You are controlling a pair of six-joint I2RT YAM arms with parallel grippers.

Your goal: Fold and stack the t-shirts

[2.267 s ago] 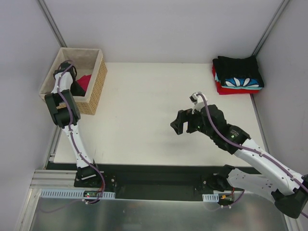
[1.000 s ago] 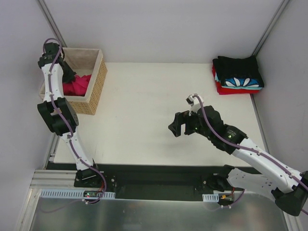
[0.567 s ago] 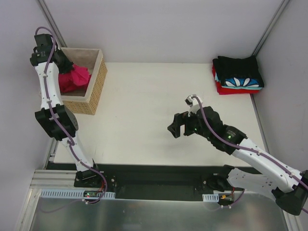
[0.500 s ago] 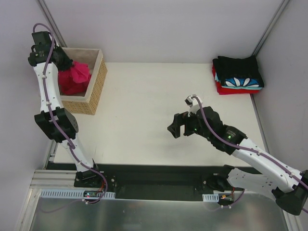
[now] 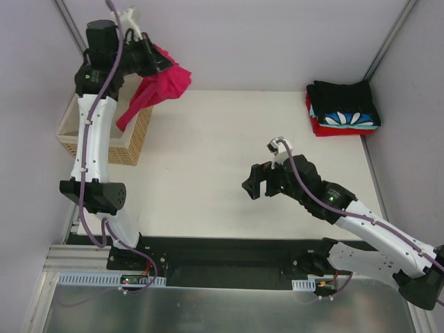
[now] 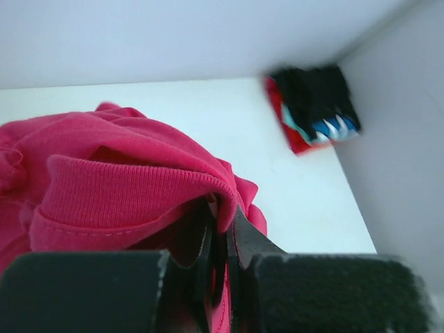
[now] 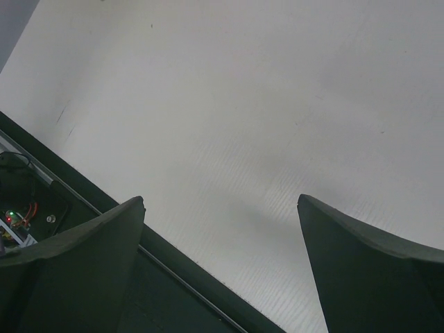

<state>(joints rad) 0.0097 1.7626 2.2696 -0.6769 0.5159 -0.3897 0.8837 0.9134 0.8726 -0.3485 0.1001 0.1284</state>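
The left claw (image 5: 153, 60) grips the soft crimson-pink cloth t-shirt (image 5: 166, 83) tight, high in the upper left, probably to bring it onto the white surface (image 5: 208, 152) for folding.

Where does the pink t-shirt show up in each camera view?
Top external: pink t-shirt at upper left, dangling from the left hand.
Left wrist: pink t-shirt fills left and lower centre, pinched in the hand.
Right wrist: not in it.
Shared landmark: folded stack, seen in top external and left wrist.
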